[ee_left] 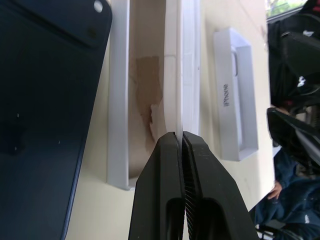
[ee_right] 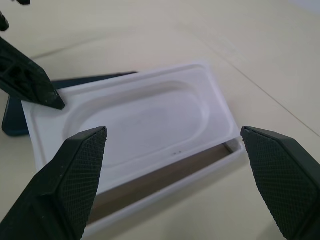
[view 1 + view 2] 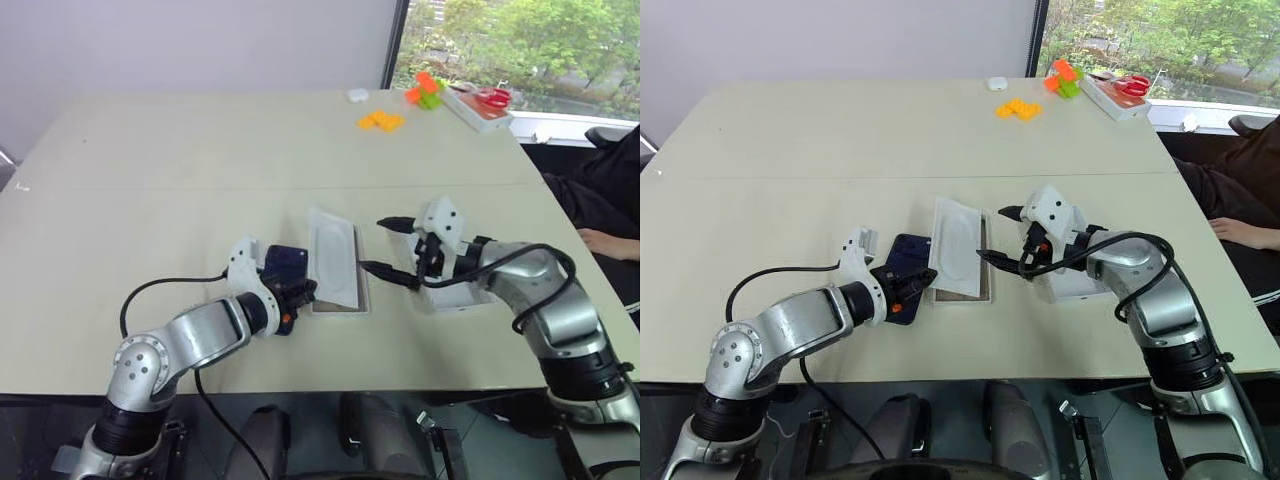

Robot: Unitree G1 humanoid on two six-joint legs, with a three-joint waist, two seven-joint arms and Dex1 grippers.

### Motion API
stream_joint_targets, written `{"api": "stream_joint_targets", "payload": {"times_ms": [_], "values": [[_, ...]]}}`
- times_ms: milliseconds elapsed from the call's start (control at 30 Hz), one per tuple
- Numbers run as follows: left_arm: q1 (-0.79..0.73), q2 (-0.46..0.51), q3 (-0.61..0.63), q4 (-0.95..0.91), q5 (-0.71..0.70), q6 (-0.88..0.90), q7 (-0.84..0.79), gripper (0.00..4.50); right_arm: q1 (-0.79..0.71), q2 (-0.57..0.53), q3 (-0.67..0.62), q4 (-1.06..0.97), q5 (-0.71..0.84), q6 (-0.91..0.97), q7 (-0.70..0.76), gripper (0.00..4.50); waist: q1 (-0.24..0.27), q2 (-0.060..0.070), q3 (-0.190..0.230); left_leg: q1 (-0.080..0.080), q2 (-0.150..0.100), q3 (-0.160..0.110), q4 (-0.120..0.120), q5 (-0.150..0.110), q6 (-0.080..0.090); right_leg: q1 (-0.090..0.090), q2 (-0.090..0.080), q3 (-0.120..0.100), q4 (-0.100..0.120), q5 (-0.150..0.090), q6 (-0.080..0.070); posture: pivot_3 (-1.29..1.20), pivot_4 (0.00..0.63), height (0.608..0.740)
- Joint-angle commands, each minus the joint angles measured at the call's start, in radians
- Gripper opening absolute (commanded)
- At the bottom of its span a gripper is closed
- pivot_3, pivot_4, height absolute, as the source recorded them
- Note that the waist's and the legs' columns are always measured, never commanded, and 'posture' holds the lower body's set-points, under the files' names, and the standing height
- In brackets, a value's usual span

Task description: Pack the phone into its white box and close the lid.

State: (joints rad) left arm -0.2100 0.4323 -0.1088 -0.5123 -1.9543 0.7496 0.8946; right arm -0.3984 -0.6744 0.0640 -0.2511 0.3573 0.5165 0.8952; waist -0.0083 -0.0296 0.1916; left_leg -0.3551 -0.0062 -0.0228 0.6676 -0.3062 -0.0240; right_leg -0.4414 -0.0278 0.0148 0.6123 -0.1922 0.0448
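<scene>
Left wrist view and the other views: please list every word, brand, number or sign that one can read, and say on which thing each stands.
"iPhone": in grey letters on the long side wall of the lid, which lies on the table past the white box.
No other readable text: the phone and the white tray with oval recess bear no legible words, and the items at the table's far edge are too small to read.
</scene>
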Motion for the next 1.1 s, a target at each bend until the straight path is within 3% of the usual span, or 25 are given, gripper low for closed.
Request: {"api": "stream_joint_targets", "payload": {"times_ms": [33, 567, 667, 900, 1100], "values": [[-0.014, -0.004, -0.013, -0.010, -0.018, -0.038, 0.012, 0.03, 0.004, -0.032, -0.038, -0.020, 0.017, -0.014, 0.030, 4.50, 0.000, 0.000, 0.000, 0.000, 0.000, 0.000, 0.000, 0.000, 0.000, 0.000, 0.000, 0.000, 0.000, 0.000, 0.000, 0.00, 0.150, 0.740], [-0.032, -0.009, -0.057, 0.008, -0.018, -0.048, 0.023, 0.03, 0.004, -0.027, -0.038, -0.022, 0.011, -0.017, 0.020, 4.50, -0.001, 0.000, 0.000, 0.000, 0.000, 0.000, 0.000, 0.000, 0.000, 0.000, 0.000, 0.000, 0.000, 0.000, 0.001, 0.00, 0.150, 0.740], [-0.033, -0.005, -0.059, 0.007, -0.018, -0.046, 0.021, 1.00, 0.002, -0.027, -0.037, -0.021, 0.010, -0.017, 0.019, 4.50, -0.001, 0.000, 0.000, 0.000, 0.000, 0.000, 0.000, 0.000, 0.000, 0.000, 0.000, 0.000, 0.000, -0.001, 0.001, 0.00, 0.150, 0.740], [-0.035, 0.052, -0.041, -0.024, -0.018, -0.006, -0.052, 4.36, -0.006, -0.022, -0.032, -0.013, 0.006, -0.017, 0.014, 4.50, -0.001, 0.000, 0.000, 0.000, 0.000, 0.000, 0.000, 0.000, 0.000, 0.000, 0.000, 0.000, 0.000, -0.001, 0.002, 0.00, 0.150, 0.740], [-0.027, 0.252, 0.047, -0.083, -0.018, 0.056, -0.238, 4.44, -0.026, -0.003, -0.021, -0.006, -0.010, -0.007, -0.022, 4.50, -0.004, 0.000, 0.000, 0.000, 0.001, 0.001, 0.000, 0.000, 0.000, 0.000, 0.001, 0.000, 0.000, -0.002, 0.003, 0.00, 0.150, 0.740]]}}
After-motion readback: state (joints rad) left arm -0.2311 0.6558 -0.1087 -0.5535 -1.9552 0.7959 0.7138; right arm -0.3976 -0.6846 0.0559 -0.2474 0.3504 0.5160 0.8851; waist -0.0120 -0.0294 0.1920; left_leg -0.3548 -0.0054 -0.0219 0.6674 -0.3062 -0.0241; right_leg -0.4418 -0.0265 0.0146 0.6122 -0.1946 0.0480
